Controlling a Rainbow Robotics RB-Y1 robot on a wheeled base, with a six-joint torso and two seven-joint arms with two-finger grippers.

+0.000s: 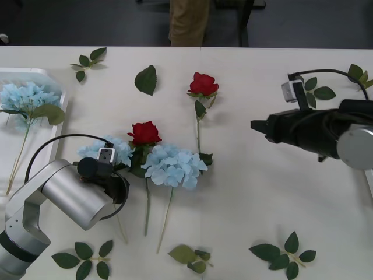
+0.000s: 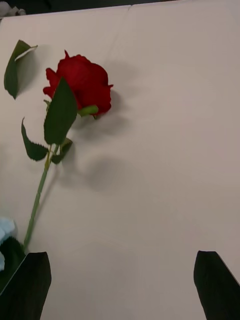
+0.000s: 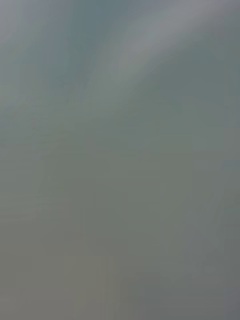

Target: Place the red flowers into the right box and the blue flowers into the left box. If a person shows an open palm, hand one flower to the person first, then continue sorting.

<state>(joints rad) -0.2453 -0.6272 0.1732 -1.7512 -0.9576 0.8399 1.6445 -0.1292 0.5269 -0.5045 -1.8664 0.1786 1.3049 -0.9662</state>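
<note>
Two red flowers lie mid-table: one rose (image 1: 203, 84) farther back, another (image 1: 144, 133) nearer. Beside the nearer rose lies a blue flower (image 1: 173, 165). A second blue flower (image 1: 109, 149) lies partly under my left wrist, where my left gripper (image 1: 111, 175) points down at the table. A third blue flower (image 1: 23, 96) lies in the left box (image 1: 55, 76). My right gripper (image 1: 257, 125) hovers right of the far rose (image 2: 82, 82), open (image 2: 122, 255) and holding nothing. The right box shows only its edge (image 1: 369, 186). A person (image 1: 189, 23) stands behind the table, with no palm in view.
Loose green leaf sprigs lie around the table: at the back left (image 1: 87, 60), at the back middle (image 1: 145, 80), along the front edge (image 1: 84, 256) (image 1: 189, 255) (image 1: 282, 252) and behind my right arm (image 1: 317, 90). Bare table lies between the far rose and my right gripper.
</note>
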